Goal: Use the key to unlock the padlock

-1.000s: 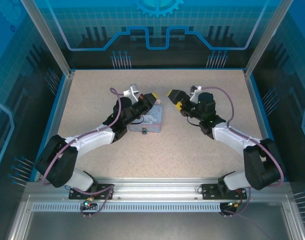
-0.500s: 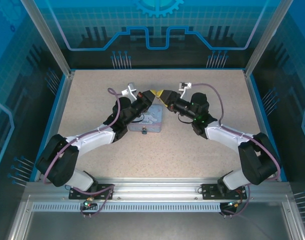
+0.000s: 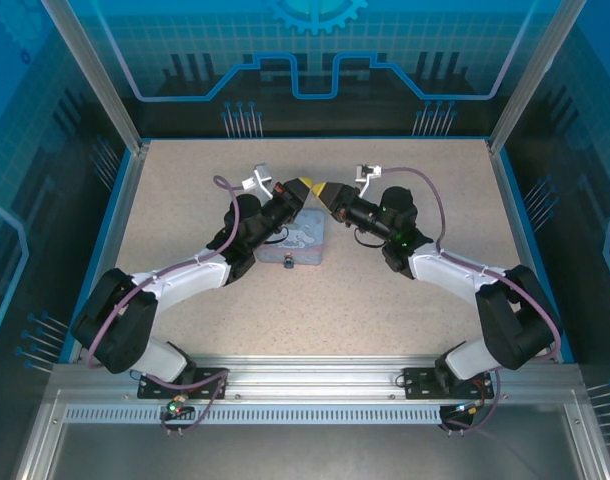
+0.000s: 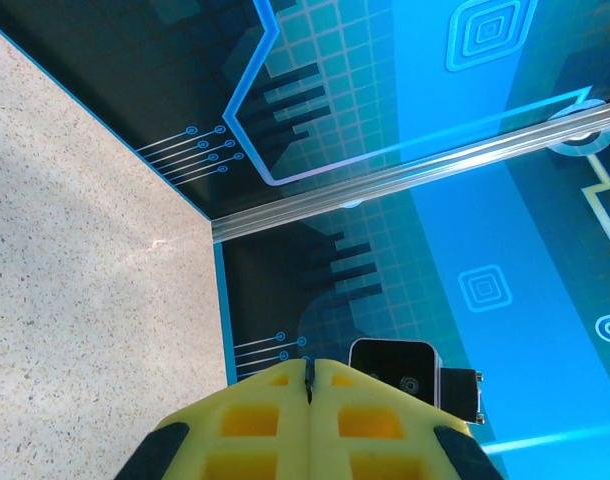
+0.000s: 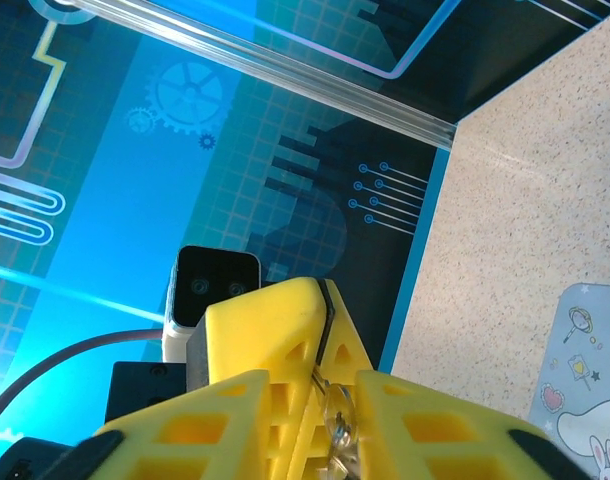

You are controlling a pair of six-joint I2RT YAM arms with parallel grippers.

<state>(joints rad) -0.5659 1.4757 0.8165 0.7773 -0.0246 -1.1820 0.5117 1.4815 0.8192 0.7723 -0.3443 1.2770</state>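
Key [image 5: 336, 418], a tiny glinting sliver of metal, was held clear of the table in the pinched yellow tips of the left gripper [image 4: 308, 380], padlock [image 3: 288, 264], tiny and dull, sat at the near edge of the tin [image 3: 305, 240], detail too small to make out

From overhead the padlock [image 3: 288, 264] is just a speck at the near edge of the tin [image 3: 307, 240] — way too small to make out anything on it. The left arm also covers the tin's left side. Where the left gripper [image 3: 306, 186] and right gripper [image 3: 326, 190] meet tip to tip, I can't see what's between them. On the right wrist cam there's a blurry shiny metal bit [image 5: 337, 420] between the fingers — can't tell what it is — and the tin runs off the corner.
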